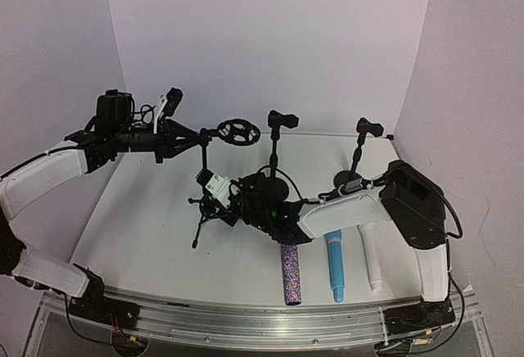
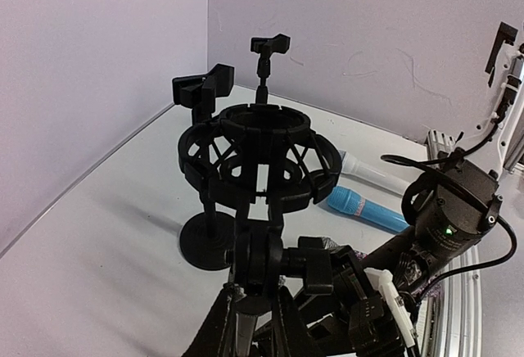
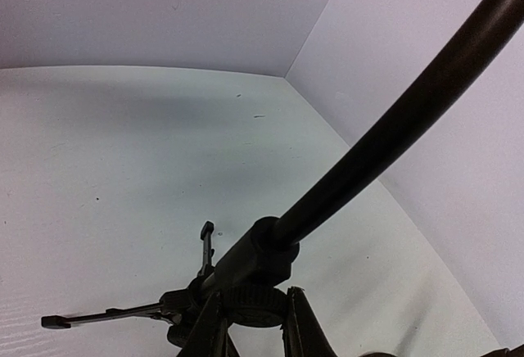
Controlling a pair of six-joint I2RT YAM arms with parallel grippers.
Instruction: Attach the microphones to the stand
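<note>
A black tripod stand [image 1: 201, 189] with a ring-shaped shock mount [image 1: 238, 132] on top stands left of centre. My left gripper [image 1: 196, 136] is shut on the stand's swivel joint [image 2: 260, 252] just under the shock mount [image 2: 258, 156]. My right gripper [image 1: 223, 197] reaches in low from the right. Its fingers [image 3: 205, 328] press both sides of the knurled collar [image 3: 255, 304] at the pole's foot, above the tripod legs [image 3: 98, 318]. Three microphones lie near the front edge: glittery purple [image 1: 291, 273], light blue [image 1: 334, 265] and white [image 1: 372, 260].
Two round-based stands with clips stand behind, one in the middle [image 1: 275, 119] and one at the right [image 1: 368, 128]. The right arm's body [image 2: 450, 210] lies over the microphones' head ends. Walls close in at the left, back and right.
</note>
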